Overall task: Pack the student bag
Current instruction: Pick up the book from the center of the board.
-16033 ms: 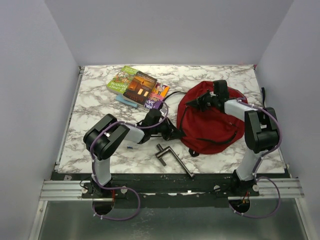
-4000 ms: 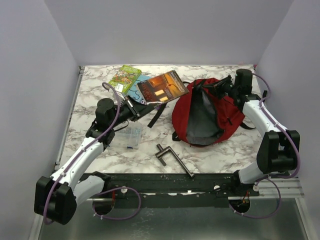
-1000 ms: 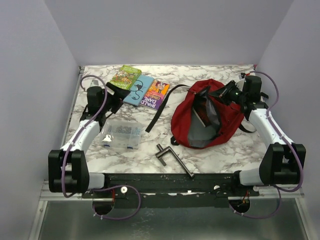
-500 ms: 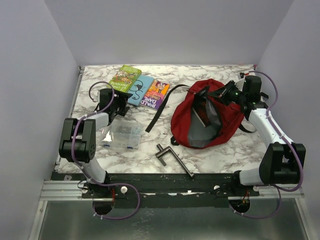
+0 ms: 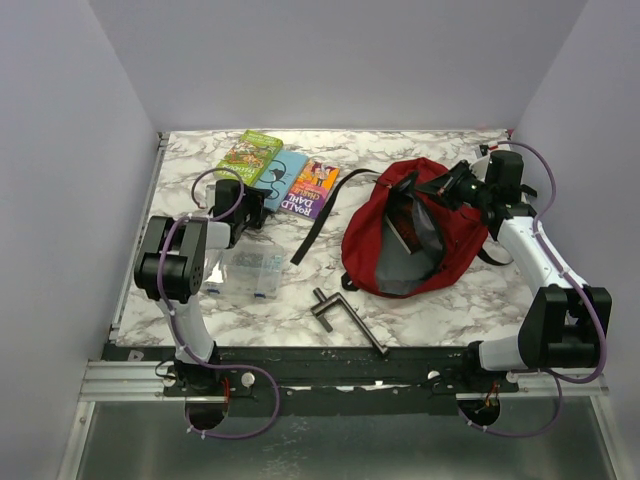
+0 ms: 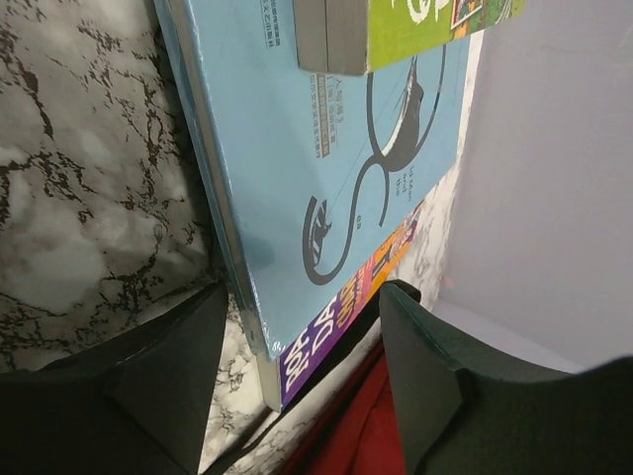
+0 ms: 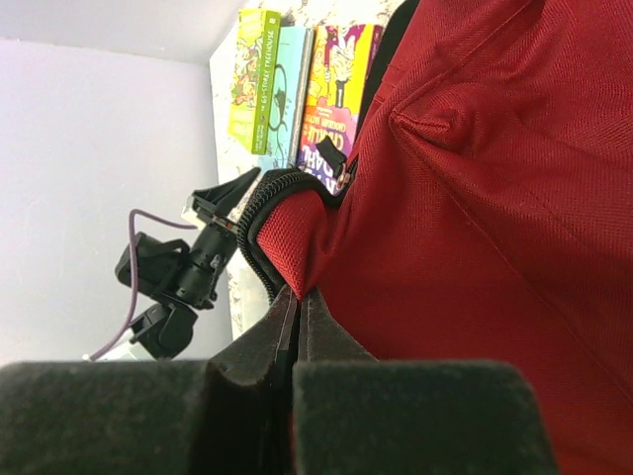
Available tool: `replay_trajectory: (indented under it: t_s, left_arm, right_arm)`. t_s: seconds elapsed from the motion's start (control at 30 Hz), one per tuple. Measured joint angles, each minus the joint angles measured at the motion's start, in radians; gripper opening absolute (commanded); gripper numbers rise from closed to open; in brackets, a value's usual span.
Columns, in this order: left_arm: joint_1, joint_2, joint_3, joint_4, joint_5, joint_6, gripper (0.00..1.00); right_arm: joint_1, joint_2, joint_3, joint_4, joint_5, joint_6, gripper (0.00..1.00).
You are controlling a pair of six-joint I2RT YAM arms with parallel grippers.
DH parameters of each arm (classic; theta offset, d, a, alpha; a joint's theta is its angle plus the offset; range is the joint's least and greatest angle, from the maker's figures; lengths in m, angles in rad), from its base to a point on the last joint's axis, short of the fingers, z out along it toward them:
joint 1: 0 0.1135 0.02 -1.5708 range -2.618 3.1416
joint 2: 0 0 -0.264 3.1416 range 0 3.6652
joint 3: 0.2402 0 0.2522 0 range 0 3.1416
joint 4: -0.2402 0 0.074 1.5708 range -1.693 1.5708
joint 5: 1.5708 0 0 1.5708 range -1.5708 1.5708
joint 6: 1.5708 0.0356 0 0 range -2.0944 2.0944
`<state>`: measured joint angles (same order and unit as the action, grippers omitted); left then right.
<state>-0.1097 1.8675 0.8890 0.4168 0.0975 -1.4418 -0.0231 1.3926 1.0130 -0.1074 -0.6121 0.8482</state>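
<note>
Top external view: the student bag [image 5: 450,250] lies on the right half of the bench [image 5: 450,315], its mouth gaping toward the near-left with grey lining showing. The right gripper [image 5: 449,189] pinches the bag's far zipper rim, fingers pressed together on the red cloth. A black strap [image 5: 325,215] trails from the bag toward the bench's middle. Three overlapping books sit by the far-left corner: a green book [image 5: 250,155], a blue book [image 5: 281,180] and a purple book [image 5: 314,188]. The left gripper [image 5: 252,205] sits at the blue book's near corner, fingers [image 6: 168,376] spread with that corner between them. A clear pouch [image 5: 245,272] lies just nearside of it. An angled metal bar [image 5: 345,318] lies by the near edge. Bare marble shows between the bar and the near-right corner.
</note>
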Motion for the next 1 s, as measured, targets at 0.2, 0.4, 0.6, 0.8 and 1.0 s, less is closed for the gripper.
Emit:
replay_trajectory:
  t_s: [0.2, 0.4, 0.6, 0.8, 1.0]
  left_arm:
    - [-0.018, 0.052, 0.008, 0.061, -0.021, -0.023, 0.35]
    - [-0.024, 0.082, 0.007, 0.106, -0.022, -0.059, 0.07]
    - [-0.040, 0.067, -0.004, 0.203, -0.032, -0.085, 0.00]
    - [-0.088, -0.010, -0.080, 0.212, -0.035, -0.087, 0.00]
    - [-0.163, -0.113, -0.201, 0.232, -0.020, -0.092, 0.00]
  right_arm:
    - [0.000, -0.001, 0.001, -0.001, 0.000, 0.000, 0.01]
    - [0.000, -0.007, 0.011, -0.008, 0.001, 0.000, 0.01]
    - [0.000, -0.011, 0.013, -0.009, 0.001, 0.000, 0.01]
    - [0.000, -0.011, 0.013, -0.009, 0.002, 0.000, 0.00]
    - [0.000, -0.011, 0.013, -0.009, 0.006, -0.009, 0.01]
